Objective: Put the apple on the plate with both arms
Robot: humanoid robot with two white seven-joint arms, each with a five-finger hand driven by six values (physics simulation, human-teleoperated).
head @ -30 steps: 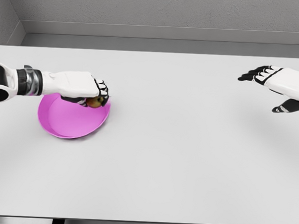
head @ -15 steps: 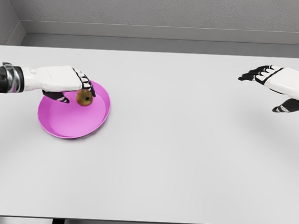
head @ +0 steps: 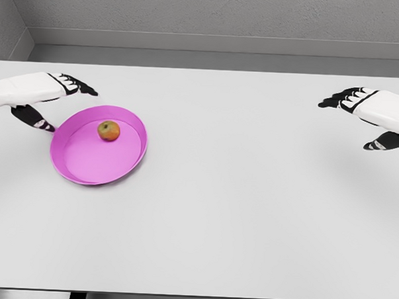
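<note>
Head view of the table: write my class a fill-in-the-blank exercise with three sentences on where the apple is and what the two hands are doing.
1. The apple lies on the pink ____.
2. The left hand holds ____; its fingers are open.
3. The right hand hovers at the table's ____ edge, open.

Missing words: plate; nothing; right
</note>
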